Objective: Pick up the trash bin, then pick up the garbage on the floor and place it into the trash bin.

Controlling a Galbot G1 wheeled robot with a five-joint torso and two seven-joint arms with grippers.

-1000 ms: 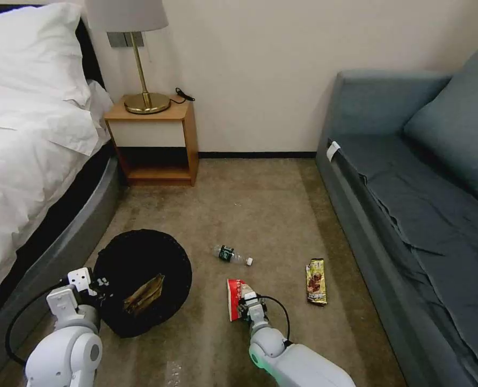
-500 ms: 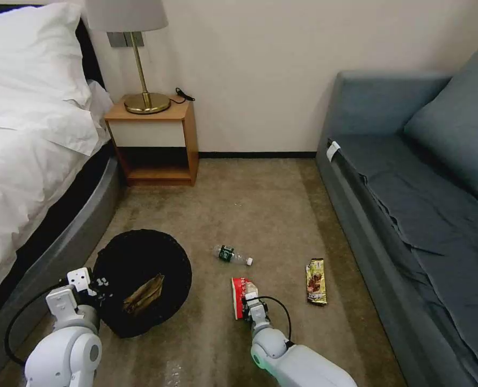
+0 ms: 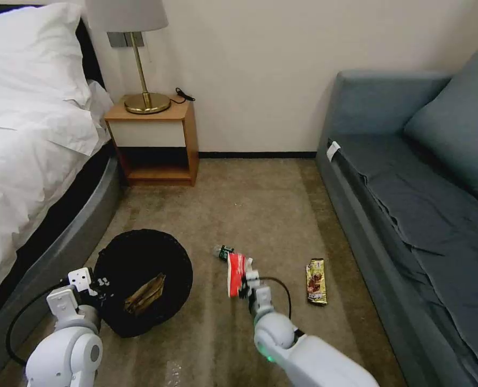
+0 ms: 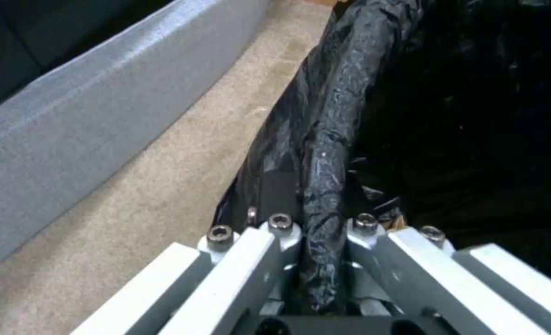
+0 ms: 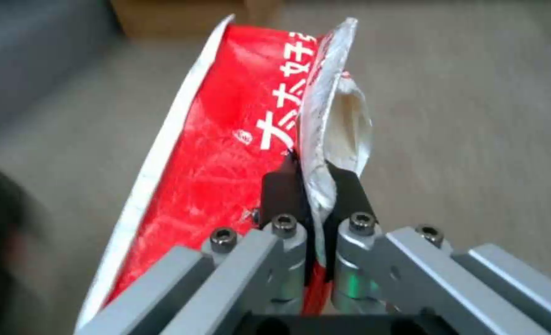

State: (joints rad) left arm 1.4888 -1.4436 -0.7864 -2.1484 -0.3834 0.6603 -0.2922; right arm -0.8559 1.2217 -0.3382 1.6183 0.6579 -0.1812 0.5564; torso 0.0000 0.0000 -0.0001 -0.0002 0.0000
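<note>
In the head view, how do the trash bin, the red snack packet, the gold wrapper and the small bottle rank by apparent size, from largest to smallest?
1. Trash bin, by far the largest.
2. Red snack packet and gold wrapper look about alike; the packet is lifted by the right gripper and shown with its red face in view, so I do not rank them.
3. Small bottle, partly hidden behind the packet.

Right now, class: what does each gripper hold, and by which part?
The left gripper clamps the trash bin by its bag-lined rim. The right gripper pinches the red-and-white snack packet by its torn edge.
</note>
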